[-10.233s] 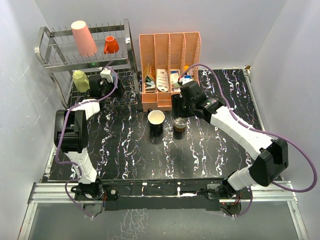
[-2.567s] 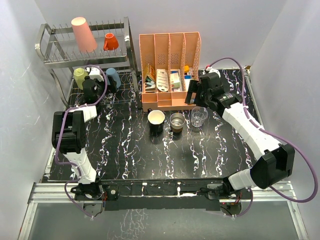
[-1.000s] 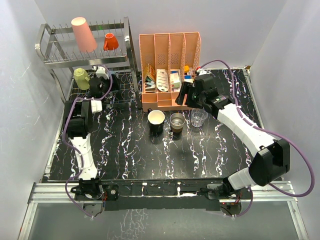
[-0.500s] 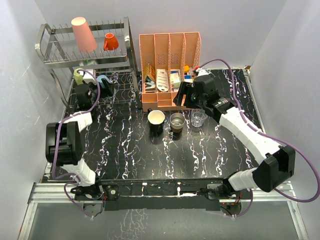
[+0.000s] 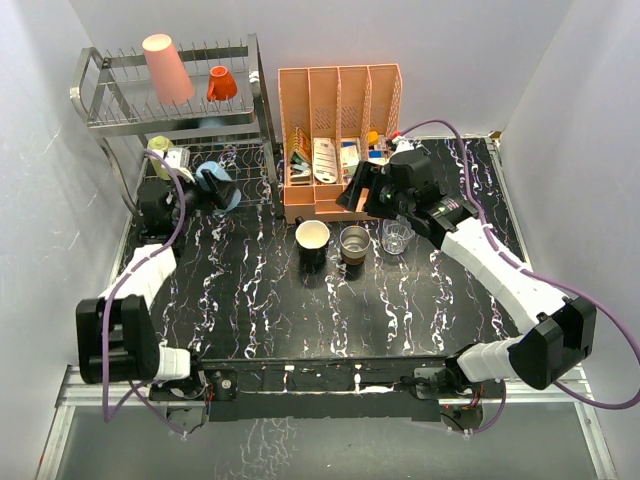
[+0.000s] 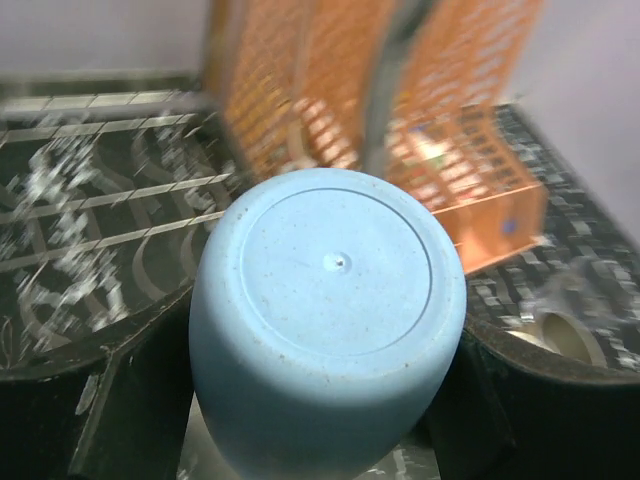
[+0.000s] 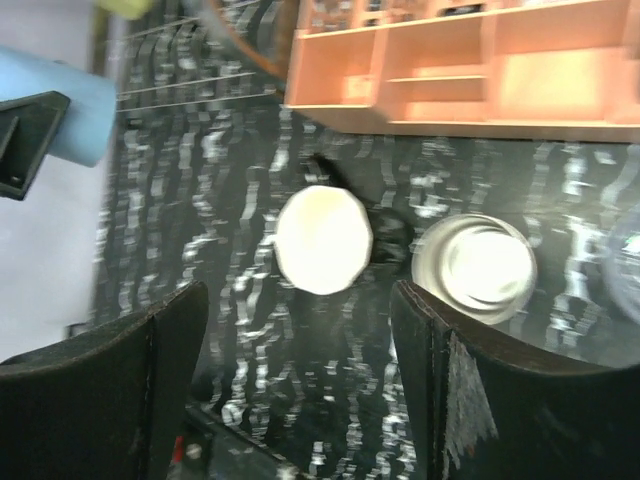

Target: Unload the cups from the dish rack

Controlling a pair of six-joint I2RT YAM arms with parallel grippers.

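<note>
My left gripper (image 5: 203,186) is shut on the blue cup (image 5: 220,188), held just in front of the dish rack's (image 5: 92,112) lower tier. In the left wrist view the blue cup (image 6: 330,300) fills the frame between both fingers (image 6: 90,400), bottom toward the camera. The pink tumbler (image 5: 167,70) and orange cup (image 5: 222,86) stand upside down on the top tier. The pale yellow mug (image 5: 158,149) sits on the lower tier. The black mug (image 5: 313,240), brown metallic cup (image 5: 354,243) and clear glass (image 5: 397,236) stand on the table. My right gripper (image 5: 352,196) is open and empty above them.
The peach plastic organizer (image 5: 340,110) stands behind the three cups, right of the rack. In the right wrist view the black mug (image 7: 323,240) and brown cup (image 7: 475,265) lie below the organizer's base (image 7: 450,70). White walls close in on both sides.
My left gripper has drawn the blue cup out of the rack's lower tier and upward. My right gripper has risen slightly near the organizer.
</note>
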